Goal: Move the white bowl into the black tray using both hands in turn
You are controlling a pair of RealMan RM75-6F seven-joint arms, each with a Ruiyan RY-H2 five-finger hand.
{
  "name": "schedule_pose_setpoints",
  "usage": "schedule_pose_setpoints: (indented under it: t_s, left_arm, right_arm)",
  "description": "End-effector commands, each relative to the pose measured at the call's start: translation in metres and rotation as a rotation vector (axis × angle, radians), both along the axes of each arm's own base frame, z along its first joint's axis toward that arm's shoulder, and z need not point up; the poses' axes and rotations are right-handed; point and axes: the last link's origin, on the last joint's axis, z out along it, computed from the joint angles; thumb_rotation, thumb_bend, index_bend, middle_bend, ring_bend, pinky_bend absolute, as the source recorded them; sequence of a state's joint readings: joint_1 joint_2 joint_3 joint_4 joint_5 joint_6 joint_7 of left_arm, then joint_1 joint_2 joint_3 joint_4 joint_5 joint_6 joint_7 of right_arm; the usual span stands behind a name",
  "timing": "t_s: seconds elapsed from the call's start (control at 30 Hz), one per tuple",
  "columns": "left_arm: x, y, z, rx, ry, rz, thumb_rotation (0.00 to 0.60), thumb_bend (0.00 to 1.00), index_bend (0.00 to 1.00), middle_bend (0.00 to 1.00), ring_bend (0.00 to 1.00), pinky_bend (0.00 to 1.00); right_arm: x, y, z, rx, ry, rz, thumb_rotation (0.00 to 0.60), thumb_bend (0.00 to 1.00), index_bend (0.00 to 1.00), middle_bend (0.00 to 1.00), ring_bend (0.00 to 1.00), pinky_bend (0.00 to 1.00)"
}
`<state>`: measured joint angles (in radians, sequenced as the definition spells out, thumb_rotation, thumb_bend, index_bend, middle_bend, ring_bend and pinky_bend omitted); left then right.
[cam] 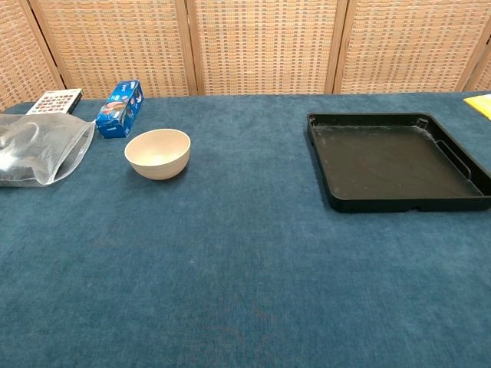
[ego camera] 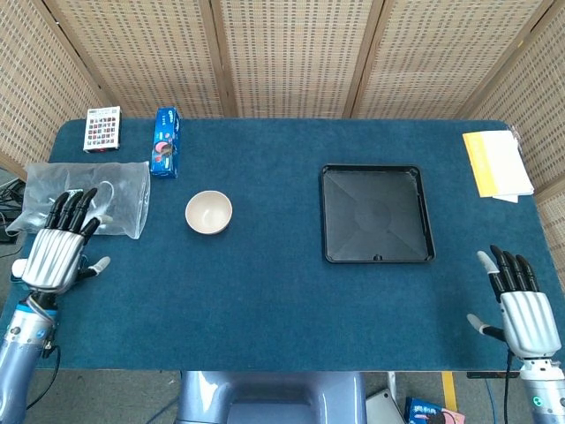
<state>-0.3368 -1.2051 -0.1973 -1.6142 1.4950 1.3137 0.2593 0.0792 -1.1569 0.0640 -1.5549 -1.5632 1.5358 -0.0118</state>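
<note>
Reaching with my spread, empty left hand [ego camera: 56, 252] near the worktop's left edge, I could catch the plastic bag [ego camera: 84, 196] or tip the white bowl [ego camera: 208, 212].

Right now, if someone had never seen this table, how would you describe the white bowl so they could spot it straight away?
Start at the blue table and look to its left half, away from the black tray. The white bowl sits upright and empty there, between the clear plastic bag and the tray. It is the only round, cream-coloured thing; its neighbours are boxy or flat.
</note>
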Motion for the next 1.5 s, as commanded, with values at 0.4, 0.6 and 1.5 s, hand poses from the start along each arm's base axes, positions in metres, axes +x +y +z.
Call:
schedule_pose_setpoints:
  t_s: [0.4,0.6,1.5]
  left_arm:
    - [0.039,0.084,-0.076,-0.154,0.145,-0.008,0.600,0.19,0.43,0.00,0.00,0.00]
    - [0.048,0.096,-0.092,-0.194,0.154,0.004,0.600,0.21,0.46,0.00,0.00,0.00]
    - [0.064,0.117,-0.146,-0.286,0.234,0.059,0.600,0.27,0.50,0.00,0.00,0.00]
  right_arm:
    - [-0.010,-0.004,0.010,-0.027,-0.038,-0.036,0.600,0.15,0.08,0.00,0.00,0.00]
    - [-0.013,-0.005,0.013,-0.037,-0.050,-0.041,0.600,0.15,0.08,0.00,0.00,0.00]
    - [-0.017,-0.005,0.024,-0.065,-0.104,-0.044,0.600,0.15,0.08,0.00,0.00,0.00]
